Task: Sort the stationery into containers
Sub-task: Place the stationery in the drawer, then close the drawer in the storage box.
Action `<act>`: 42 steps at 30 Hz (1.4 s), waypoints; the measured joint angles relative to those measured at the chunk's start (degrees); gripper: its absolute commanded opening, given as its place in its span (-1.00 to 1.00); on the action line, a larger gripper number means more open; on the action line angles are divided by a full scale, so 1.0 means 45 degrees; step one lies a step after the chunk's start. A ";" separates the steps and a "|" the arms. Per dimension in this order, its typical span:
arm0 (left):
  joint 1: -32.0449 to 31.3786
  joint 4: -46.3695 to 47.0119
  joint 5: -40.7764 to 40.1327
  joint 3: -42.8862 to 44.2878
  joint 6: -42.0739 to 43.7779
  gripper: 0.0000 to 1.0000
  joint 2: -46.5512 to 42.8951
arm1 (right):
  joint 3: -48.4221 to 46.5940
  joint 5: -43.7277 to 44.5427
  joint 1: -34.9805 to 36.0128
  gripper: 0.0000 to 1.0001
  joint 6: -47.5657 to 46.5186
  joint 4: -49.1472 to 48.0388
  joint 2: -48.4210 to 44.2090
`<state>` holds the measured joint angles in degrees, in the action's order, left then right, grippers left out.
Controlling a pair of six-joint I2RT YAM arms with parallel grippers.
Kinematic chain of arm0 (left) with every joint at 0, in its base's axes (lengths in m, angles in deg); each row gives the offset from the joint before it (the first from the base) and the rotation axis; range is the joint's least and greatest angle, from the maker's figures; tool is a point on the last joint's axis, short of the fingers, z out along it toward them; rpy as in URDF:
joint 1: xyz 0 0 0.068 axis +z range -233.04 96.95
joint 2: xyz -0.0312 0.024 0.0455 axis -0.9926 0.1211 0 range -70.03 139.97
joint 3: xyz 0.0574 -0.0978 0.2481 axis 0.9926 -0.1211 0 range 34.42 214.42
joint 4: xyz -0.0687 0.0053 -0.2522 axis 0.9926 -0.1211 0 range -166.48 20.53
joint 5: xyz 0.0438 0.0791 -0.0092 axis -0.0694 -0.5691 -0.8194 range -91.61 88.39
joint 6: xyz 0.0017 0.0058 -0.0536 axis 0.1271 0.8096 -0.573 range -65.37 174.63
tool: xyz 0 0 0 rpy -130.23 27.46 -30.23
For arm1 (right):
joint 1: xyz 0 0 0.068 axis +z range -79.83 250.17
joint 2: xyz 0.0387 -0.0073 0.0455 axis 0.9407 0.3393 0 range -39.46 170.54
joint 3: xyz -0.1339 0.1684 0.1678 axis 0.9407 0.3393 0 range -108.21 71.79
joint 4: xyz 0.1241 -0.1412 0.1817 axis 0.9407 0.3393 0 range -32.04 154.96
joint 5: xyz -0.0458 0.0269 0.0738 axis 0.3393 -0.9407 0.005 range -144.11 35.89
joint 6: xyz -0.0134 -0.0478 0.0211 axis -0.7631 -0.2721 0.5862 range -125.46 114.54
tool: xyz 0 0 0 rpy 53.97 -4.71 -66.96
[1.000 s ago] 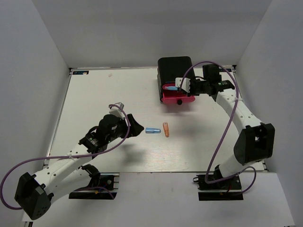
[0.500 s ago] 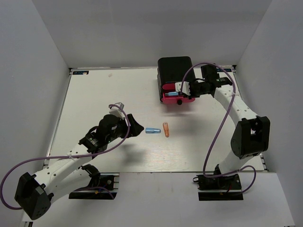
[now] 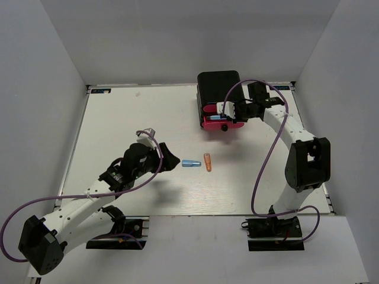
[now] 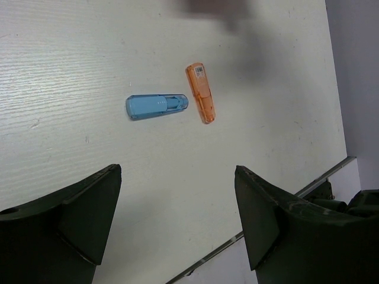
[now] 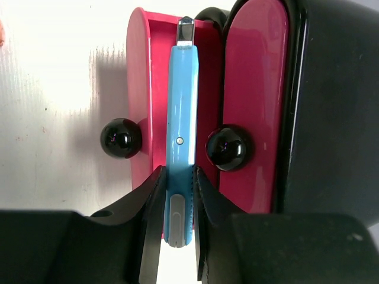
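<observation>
At the open drawer point(image 5: 139, 89), right tool point(image 5: 177, 174) pinches blue box cutter — inside hidden — left tool point(image 4: 176, 177) spread.

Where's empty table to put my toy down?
The far-left of the white table, between the back edge and the left claw, is bare. So is the near strip in front of the short light-blue cylinder and short orange cylinder. It's crowded far right, where the right claw holds a blue box cutter over the open pink drawer of the black cabinet.

Right jaws, gripping blue box cutter, moved down; cutter now over open pink drawer point(image 5: 140, 71).
</observation>
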<state>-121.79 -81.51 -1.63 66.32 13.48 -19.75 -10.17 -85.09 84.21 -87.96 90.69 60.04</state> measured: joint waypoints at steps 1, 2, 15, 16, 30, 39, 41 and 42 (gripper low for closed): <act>0.0000 0.0000 0.0000 0.0000 0.0000 0.74 0.0000 | 0.0000 0.0015 0.0000 -0.43 0.0010 -0.0015 0.0005; 0.0000 0.0000 0.0000 0.0000 0.0000 0.74 -0.0005 | 0.0000 0.0053 0.0000 -0.27 0.0034 -0.0024 0.0005; 0.0000 -0.0049 0.0010 0.0330 0.0000 0.74 0.0355 | 0.0029 0.0068 0.0000 -0.75 0.0316 -0.0272 -0.0010; 0.0000 -0.0044 0.0010 0.0345 0.0000 0.74 0.0364 | 0.0058 -0.0034 -0.0010 -0.90 0.0384 -0.0272 -0.0053; 0.0000 -0.0039 0.0311 0.0364 -0.0005 0.74 0.0714 | 0.1909 -0.1384 0.0000 -1.00 0.0112 0.1797 -0.1277; 0.0000 -0.0053 0.0384 0.0364 -0.0010 0.74 0.0714 | 0.3259 -0.0063 0.0136 -1.00 0.1792 -0.0078 -0.1316; 0.0000 -0.0058 0.0389 0.0364 -0.0010 0.74 0.0709 | 0.3366 0.0471 0.0228 -1.00 0.2472 -0.1059 -0.1258; 0.0000 -0.0063 0.0389 0.0364 -0.0010 0.74 0.0709 | 0.3366 0.0763 0.0272 -1.00 0.2841 -0.1593 -0.1185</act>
<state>-121.79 -81.79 0.12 67.96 13.44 -16.56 4.98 -81.66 85.43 -75.17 83.52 54.71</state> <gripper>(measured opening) 0.869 0.010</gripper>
